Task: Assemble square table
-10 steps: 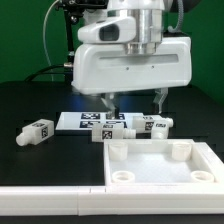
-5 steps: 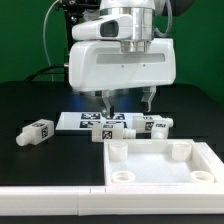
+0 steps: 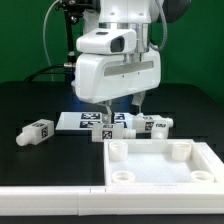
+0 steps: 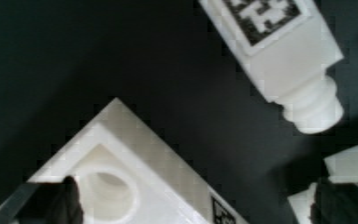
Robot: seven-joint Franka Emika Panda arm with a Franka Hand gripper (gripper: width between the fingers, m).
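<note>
The exterior view gives us the whole layout. The gripper (image 3: 120,106) hangs over the marker board (image 3: 92,122), its two fingers spread wide with nothing between them. The square tabletop (image 3: 150,162) lies on the black table (image 3: 30,100) in front of the board, toward the exterior view's right. A long white rail (image 3: 50,200) runs along the near edge.

The wrist view shows only a close patch. We see one corner of the tabletop (image 4: 131,150) with a single round socket (image 4: 105,187), and apart from it one tagged leg (image 4: 282,55) lying on the dark surface.

In the exterior view we count one tabletop and four legs. One leg (image 3: 35,132) lies alone toward the exterior view's left, and another (image 3: 157,125) lies just behind the tabletop's back wall. The other two lie close by that leg. In the wrist view a white piece (image 4: 357,165) is cut off at the edge and we cannot identify it.
</note>
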